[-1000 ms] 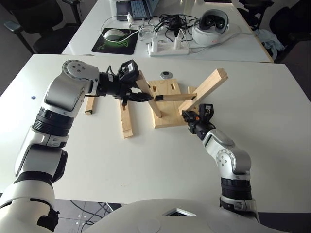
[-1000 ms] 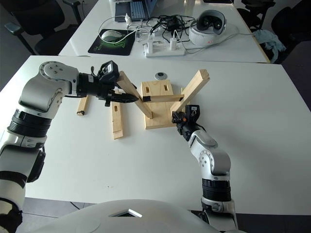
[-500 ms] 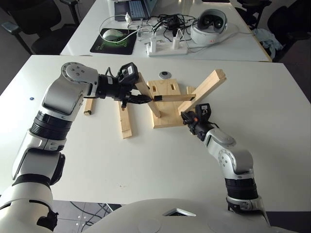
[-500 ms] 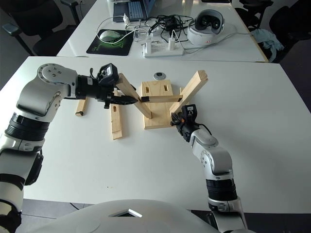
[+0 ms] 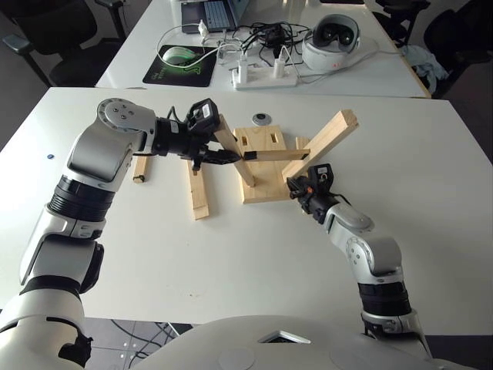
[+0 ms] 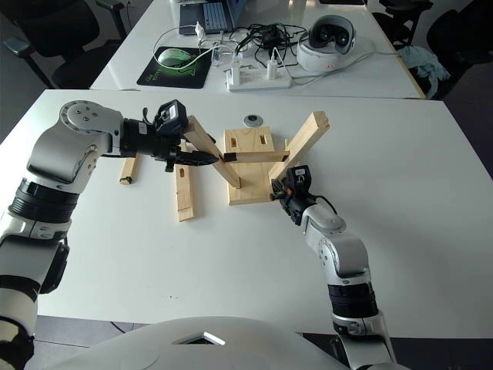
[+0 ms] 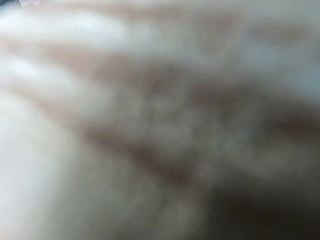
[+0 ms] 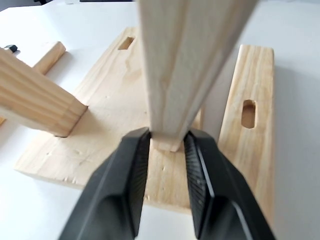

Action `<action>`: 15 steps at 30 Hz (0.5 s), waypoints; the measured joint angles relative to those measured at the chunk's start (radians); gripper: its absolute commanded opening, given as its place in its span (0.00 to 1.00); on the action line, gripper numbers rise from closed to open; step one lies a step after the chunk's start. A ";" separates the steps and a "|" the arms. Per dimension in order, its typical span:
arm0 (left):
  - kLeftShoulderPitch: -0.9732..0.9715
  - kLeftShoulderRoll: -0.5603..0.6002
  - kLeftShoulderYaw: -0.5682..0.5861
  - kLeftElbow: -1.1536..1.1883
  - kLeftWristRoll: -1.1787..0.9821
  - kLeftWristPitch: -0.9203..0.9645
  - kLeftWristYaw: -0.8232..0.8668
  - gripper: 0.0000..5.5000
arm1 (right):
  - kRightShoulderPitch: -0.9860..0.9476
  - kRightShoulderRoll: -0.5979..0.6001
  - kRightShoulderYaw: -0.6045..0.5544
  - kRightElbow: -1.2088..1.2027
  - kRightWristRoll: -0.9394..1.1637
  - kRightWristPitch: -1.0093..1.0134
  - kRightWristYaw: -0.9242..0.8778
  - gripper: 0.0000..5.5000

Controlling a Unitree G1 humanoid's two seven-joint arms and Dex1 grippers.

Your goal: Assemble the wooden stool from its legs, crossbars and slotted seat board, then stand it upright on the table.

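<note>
Stool seat board [image 5: 269, 181] lies flat on the table [image 5: 231, 254]. Almost nothing has moved just now, so the legs are likely being held steady for fitting. At its near edge the right gripper [image 8: 162, 145] pinches the foot of a pale leg [image 5: 327, 140] between its fingers [image 8: 122, 185]; it leans to 1 o'clock. Farther, a crossbar [image 5: 281, 154] runs to a second leg [image 5: 246, 173] leaning to 11 o'clock. The left gripper [image 5: 231, 156] sits there; its grip I cannot tell.
</note>
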 measured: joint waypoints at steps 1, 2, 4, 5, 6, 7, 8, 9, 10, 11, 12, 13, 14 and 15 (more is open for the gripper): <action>-0.007 -0.003 -0.003 0.010 0.001 0.000 -0.002 0.37 | 0.001 -0.002 0.001 0.001 0.000 -0.004 0.001 0.18; -0.014 -0.007 -0.005 0.018 0.001 0.000 -0.003 0.37 | 0.001 -0.004 0.003 0.001 -0.001 -0.006 0.001 0.18; -0.026 -0.033 -0.014 0.029 0.011 0.001 0.002 0.37 | 0.002 -0.011 0.013 0.001 -0.005 -0.015 0.002 0.18; -0.034 -0.039 -0.016 0.038 0.014 0.001 0.004 0.37 | 0.003 -0.014 0.014 0.002 -0.007 -0.019 0.002 0.18; -0.037 -0.041 -0.017 0.041 0.016 0.002 0.003 0.37 | 0.004 -0.016 0.015 0.002 -0.009 -0.022 0.002 0.18; -0.040 -0.044 -0.017 0.045 0.019 0.004 0.001 0.37 | 0.004 -0.020 0.018 0.003 -0.010 -0.024 0.002 0.18; -0.042 -0.046 -0.017 0.047 0.020 0.005 0.001 0.37 | 0.005 -0.022 0.019 0.003 -0.010 -0.026 0.002 0.18; -0.044 -0.048 -0.018 0.050 0.021 0.005 0.000 0.37 | 0.005 -0.024 0.020 0.003 -0.010 -0.028 0.002 0.18; -0.045 -0.050 -0.018 0.051 0.022 0.006 0.000 0.37 | 0.006 -0.026 0.021 0.003 -0.010 -0.029 0.002 0.18; -0.045 -0.051 -0.018 0.051 0.022 0.007 0.000 0.37 | 0.006 -0.027 0.021 0.003 -0.010 -0.031 0.002 0.18; -0.046 -0.052 -0.018 0.050 0.023 0.009 0.000 0.37 | 0.006 -0.029 0.023 0.004 -0.010 -0.032 0.002 0.18; -0.047 -0.052 -0.018 0.049 0.023 0.011 0.000 0.37 | 0.006 -0.030 0.024 0.004 -0.010 -0.033 0.002 0.18; -0.048 -0.053 -0.018 0.048 0.024 0.012 -0.001 0.37 | 0.006 -0.031 0.025 0.004 -0.011 -0.034 0.002 0.18; -0.050 -0.053 -0.019 0.047 0.025 0.015 -0.001 0.37 | 0.006 -0.032 0.026 0.004 -0.013 -0.035 0.002 0.18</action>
